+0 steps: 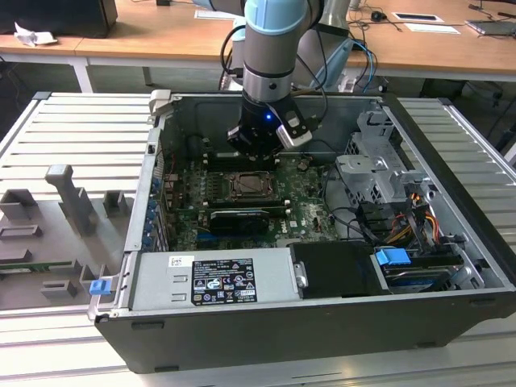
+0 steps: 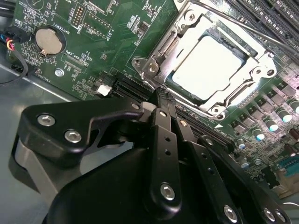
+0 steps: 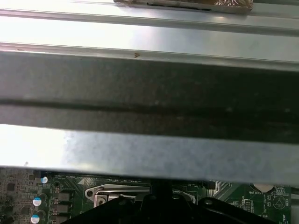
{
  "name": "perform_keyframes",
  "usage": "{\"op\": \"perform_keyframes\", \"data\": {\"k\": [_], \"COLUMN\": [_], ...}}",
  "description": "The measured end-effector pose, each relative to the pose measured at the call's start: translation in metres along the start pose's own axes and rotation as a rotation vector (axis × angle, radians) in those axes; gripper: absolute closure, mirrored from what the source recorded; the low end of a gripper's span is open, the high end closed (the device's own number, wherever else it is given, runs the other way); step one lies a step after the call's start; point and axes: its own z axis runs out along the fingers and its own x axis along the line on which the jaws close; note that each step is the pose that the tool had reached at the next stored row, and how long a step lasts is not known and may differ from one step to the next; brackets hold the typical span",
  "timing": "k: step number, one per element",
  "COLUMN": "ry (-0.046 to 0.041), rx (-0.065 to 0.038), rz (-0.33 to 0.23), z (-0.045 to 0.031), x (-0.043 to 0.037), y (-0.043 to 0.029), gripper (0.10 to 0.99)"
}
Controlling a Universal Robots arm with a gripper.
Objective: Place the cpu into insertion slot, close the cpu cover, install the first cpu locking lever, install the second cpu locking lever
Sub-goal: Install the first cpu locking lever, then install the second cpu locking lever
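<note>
The cpu (image 2: 209,66) lies flat in the insertion slot (image 2: 229,44), its pale face showing through the cut-out. The silver cpu cover (image 2: 173,42) is down around it. A thin metal lever rod (image 2: 233,23) runs along the socket's far side. In the second wrist view my gripper (image 2: 161,95) has its black fingers pressed together, tips at the socket's near corner, and I see nothing between them. In the exterior view the gripper (image 1: 260,149) hangs inside the open computer case just behind the socket (image 1: 249,186).
The green motherboard (image 2: 93,46) carries a coin battery (image 2: 46,39) and long memory slots (image 2: 275,18). A black card (image 1: 239,218), the power supply (image 1: 214,278) and a drive cage (image 1: 371,173) crowd the case. The case wall (image 3: 149,93) stands close by.
</note>
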Motion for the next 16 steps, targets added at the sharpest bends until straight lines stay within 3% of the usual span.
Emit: {"op": "perform_keyframes", "data": {"k": [10,16], "ry": [0.0001,0.0000], "rx": [0.000,0.000], "rz": [0.000,0.000], "z": [-0.0003,-0.0007], "x": [0.0001,0.0004], "y": [-0.0018,-0.0074], "gripper": [0.980,0.980]}}
